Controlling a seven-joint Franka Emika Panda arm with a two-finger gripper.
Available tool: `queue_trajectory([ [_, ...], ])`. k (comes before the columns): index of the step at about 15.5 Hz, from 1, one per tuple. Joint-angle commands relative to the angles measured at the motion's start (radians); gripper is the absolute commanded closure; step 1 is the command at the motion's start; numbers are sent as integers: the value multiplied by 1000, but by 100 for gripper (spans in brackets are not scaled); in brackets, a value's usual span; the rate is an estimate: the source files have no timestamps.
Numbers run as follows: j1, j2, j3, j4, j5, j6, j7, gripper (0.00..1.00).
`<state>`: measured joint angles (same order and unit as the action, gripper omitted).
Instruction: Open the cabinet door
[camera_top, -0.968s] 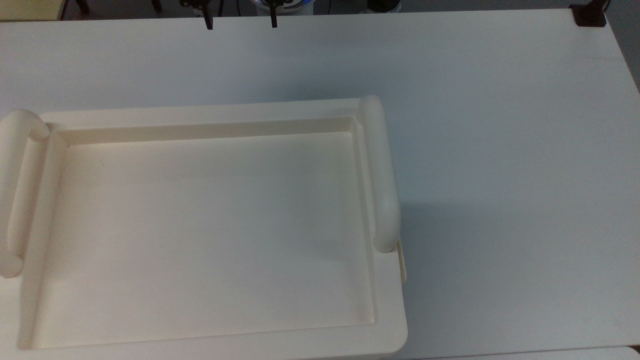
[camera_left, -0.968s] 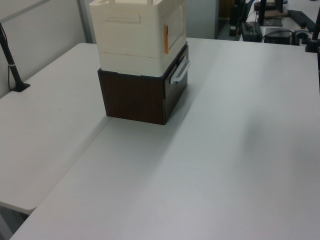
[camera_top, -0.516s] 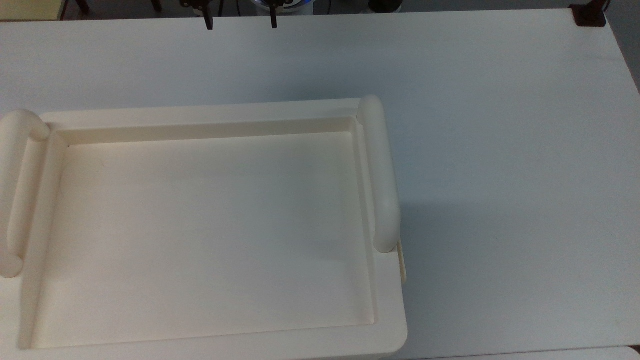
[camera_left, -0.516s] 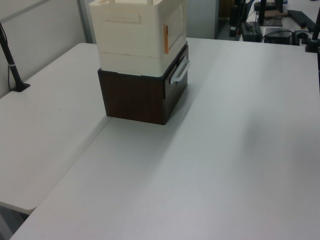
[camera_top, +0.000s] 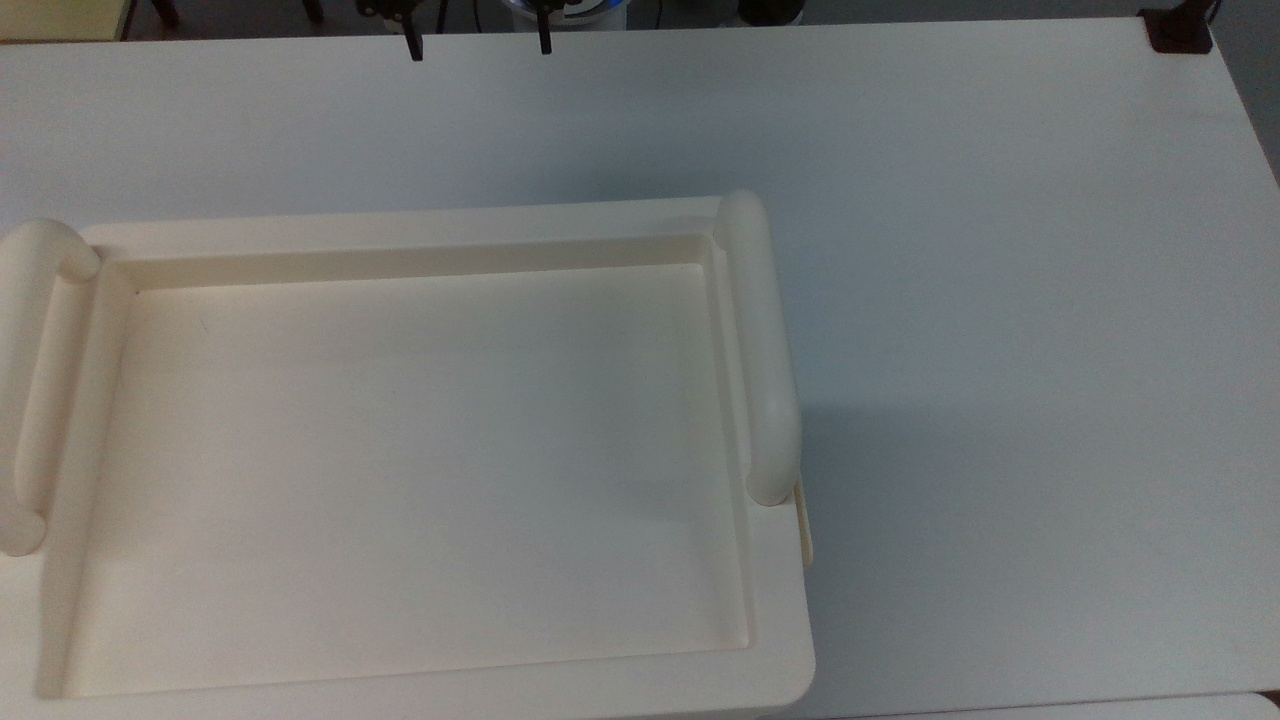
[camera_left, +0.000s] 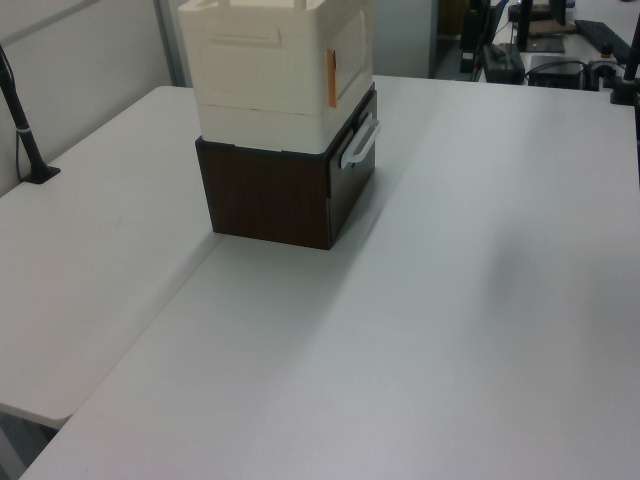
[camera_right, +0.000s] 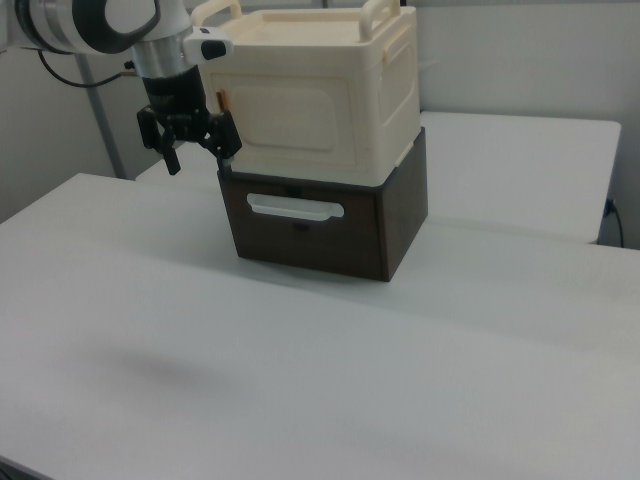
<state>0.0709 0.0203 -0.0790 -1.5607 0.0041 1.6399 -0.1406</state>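
Note:
The cabinet (camera_right: 385, 90) is a cream box with a recessed top (camera_top: 430, 470) and two thick bar handles (camera_top: 760, 340). It stands on a dark brown drawer unit (camera_right: 310, 240). The cabinet door (camera_right: 290, 118) is the flat rimmed panel on the face toward the right view, lying flush, with a small orange spot at its left edge. In the left view the cabinet door (camera_left: 349, 55) is on the box's right side. My gripper (camera_right: 200, 152) hangs open, fingers down, just off the door's left edge in the right view. In the top view my gripper (camera_top: 478, 45) is beyond the cabinet's far side.
The drawer unit (camera_left: 265, 195) has a white bar handle (camera_right: 295, 208) below the door. The white table (camera_top: 1000, 250) stretches wide around the stack. A black post (camera_left: 25, 130) stands at the left view's left edge, and a dark clamp (camera_top: 1178, 30) sits on a table corner.

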Motion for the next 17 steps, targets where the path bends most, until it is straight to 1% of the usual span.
queue_trajectory([
  [1,-2,-19,8,-12,13,9,-91,0],
  [2,-2,-14,8,-12,17,29,-91,0],
  [4,4,-10,8,-12,30,124,-83,0],
  [7,4,1,8,-10,83,248,-80,20],
  [9,4,10,8,7,141,296,-79,27],
  [12,12,42,8,13,215,404,-71,27],
  [13,33,52,8,13,230,461,-70,27],
  [15,67,73,7,13,231,556,-68,28],
  [17,70,98,8,14,228,609,-21,28],
])
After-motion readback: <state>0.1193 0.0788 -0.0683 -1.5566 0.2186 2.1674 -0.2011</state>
